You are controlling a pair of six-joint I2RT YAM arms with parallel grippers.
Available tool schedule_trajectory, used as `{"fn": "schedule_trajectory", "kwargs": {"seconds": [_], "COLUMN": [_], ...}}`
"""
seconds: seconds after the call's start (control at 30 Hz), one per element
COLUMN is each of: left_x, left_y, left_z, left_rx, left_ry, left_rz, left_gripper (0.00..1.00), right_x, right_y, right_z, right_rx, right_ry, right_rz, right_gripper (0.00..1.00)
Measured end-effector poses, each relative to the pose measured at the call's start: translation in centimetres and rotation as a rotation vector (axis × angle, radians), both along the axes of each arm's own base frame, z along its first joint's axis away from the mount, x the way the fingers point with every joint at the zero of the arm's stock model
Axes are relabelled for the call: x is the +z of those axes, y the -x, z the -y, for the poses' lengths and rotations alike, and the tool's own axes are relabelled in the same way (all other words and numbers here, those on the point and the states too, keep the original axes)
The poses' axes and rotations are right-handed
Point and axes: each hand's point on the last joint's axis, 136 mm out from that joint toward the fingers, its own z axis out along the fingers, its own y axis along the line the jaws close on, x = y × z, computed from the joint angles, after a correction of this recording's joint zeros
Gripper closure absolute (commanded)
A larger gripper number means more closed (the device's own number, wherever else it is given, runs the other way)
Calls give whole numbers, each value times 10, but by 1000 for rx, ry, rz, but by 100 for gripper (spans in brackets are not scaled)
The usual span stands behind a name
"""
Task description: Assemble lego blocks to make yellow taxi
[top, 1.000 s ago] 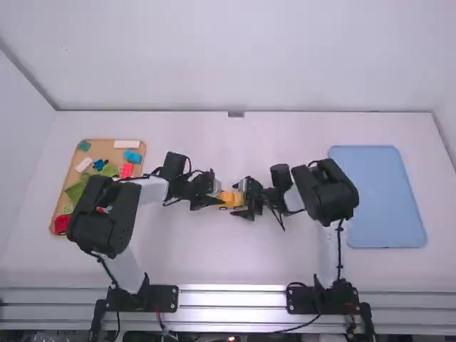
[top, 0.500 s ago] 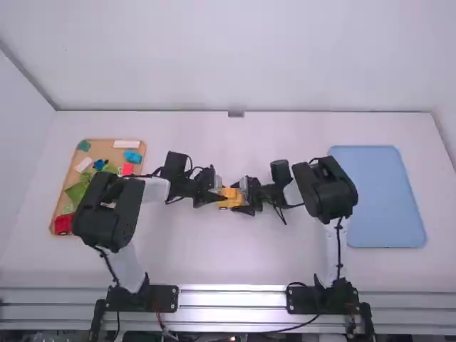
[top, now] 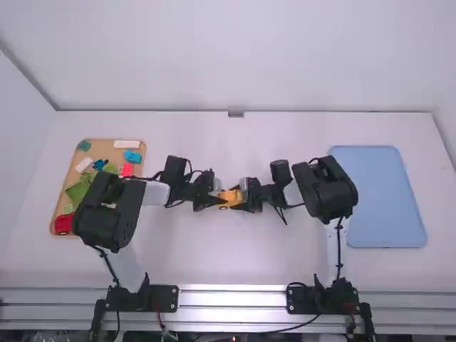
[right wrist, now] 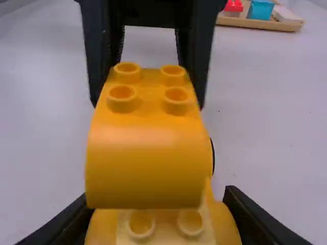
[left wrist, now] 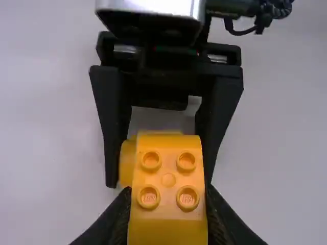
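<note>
In the high view, my left gripper (top: 212,199) and my right gripper (top: 246,195) face each other mid-table, with yellow blocks (top: 231,197) between them. A curved yellow block (left wrist: 168,176) with four studs is held by my left gripper (left wrist: 168,199) in the left wrist view. In the right wrist view, that curved block (right wrist: 145,148) sits over a yellow base (right wrist: 163,229) with a dark wheel (right wrist: 212,157) at its side. My right gripper (right wrist: 158,206) is shut on this base. I cannot tell whether the two pieces are fully joined.
At the left, partly under the left arm, lies a wooden tray (top: 108,145) with red, blue, green and white pieces. A light blue board (top: 377,199) lies at the right. The grippers' tips are very close together.
My right gripper's fingers, spread wider a second ago, have drawn in on the yellow base. The yellow pieces have tilted slightly, and the left arm has shifted a little.
</note>
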Motion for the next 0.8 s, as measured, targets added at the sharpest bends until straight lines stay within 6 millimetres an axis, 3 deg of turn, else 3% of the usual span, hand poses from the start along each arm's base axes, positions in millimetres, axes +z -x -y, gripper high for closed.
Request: {"fn": "schedule_trajectory", "kwargs": {"seconds": [0.17,0.37,0.8], "left_x": [-3,-2,-7], "left_y": [6,-1,-5], "left_z": [3,3,7], "left_rx": [-13,33,20], "left_ry": [11,16,59], "left_rz": [52,80,-4], "left_gripper": [98,98,98], "right_x": [0,-1,-1], "right_y": [0,4,5], "right_z": [0,-1,-2], "right_rx": [1,10,15], "right_ry": [-1,0,0], "right_rz": [0,-19,-15], "right_gripper": [50,50,50]}}
